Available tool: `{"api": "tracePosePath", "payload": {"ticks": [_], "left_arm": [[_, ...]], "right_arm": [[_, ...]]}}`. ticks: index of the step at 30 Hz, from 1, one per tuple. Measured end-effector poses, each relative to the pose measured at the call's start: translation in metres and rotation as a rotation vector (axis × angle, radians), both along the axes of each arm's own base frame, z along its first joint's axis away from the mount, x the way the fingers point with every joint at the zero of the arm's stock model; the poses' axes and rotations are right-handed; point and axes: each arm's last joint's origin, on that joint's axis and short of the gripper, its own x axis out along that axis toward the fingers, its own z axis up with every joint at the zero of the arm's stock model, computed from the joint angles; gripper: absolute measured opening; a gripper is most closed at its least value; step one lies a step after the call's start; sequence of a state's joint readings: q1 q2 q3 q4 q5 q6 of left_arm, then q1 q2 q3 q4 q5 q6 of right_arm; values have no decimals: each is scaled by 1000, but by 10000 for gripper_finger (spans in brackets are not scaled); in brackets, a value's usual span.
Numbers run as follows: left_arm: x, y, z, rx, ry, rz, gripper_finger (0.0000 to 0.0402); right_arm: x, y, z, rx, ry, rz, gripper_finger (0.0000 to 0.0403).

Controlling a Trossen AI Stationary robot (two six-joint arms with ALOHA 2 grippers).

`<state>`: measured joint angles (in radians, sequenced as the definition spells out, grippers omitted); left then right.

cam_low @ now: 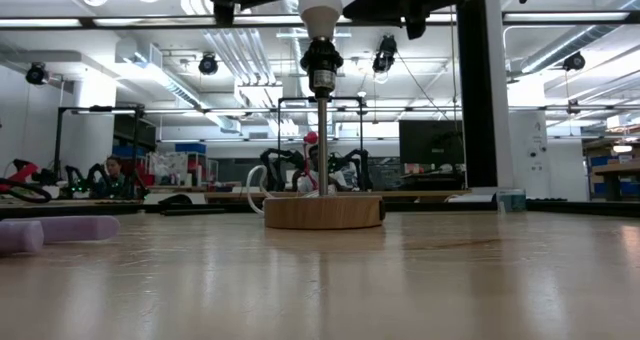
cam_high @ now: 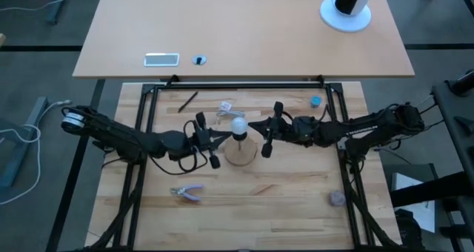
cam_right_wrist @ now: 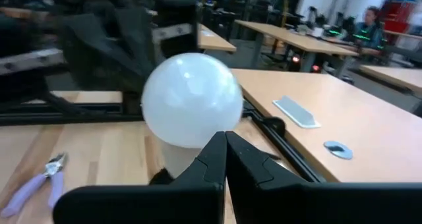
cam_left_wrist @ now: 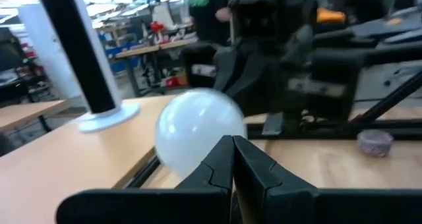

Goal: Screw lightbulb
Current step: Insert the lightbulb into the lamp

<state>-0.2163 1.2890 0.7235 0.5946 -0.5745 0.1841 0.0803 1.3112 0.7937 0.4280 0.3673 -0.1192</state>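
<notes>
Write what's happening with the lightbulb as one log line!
lightbulb: seated in lamp socket on wooden base | left gripper: shut, beside bulb | right gripper: shut, beside bulb

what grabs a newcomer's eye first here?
The white lightbulb sitting atop a thin post on the round wooden base at table centre. Flanking it, the left gripper and right gripper point in from opposite sides, jaws shut, neither holding it.

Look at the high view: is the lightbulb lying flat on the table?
No, the lightbulb sits upright atop the stand on the round wooden base.
</notes>
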Motion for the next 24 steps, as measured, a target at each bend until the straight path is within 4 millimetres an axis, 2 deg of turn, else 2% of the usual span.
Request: {"api": "tracePosePath", "payload": {"ticks": [17, 24], "left_arm": [[2, 6, -4, 0, 20, 67, 0], [1, 8, -5, -2, 37, 152, 0]], "right_arm": [[3, 1, -3, -10, 3, 33, 0], [4, 6, -3, -6, 4, 84, 0]]}}
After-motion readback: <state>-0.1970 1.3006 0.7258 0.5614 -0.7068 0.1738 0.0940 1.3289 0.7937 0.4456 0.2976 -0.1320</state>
